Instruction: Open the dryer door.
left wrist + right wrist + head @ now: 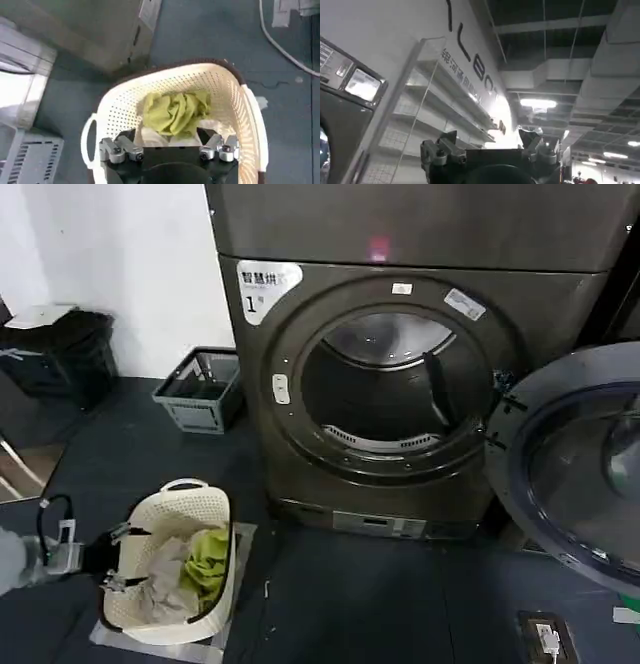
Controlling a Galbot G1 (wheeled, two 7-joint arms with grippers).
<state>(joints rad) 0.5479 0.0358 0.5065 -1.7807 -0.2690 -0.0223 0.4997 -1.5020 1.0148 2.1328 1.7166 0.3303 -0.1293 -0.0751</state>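
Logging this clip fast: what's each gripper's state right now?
Left gripper: open, holding nothing, above the laundry basket.
Right gripper: open, holding nothing, pointed up toward the ceiling.

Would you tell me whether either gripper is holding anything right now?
Nothing is held. The left gripper hovers open above the laundry basket; the right gripper is open in the air.

Dark floor (400, 604) — white wall (120, 254)

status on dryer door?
Dryer door swung fully open, drum exposed. Left gripper open, over laundry basket. Right gripper open, pointing at ceiling. Nothing blocking.
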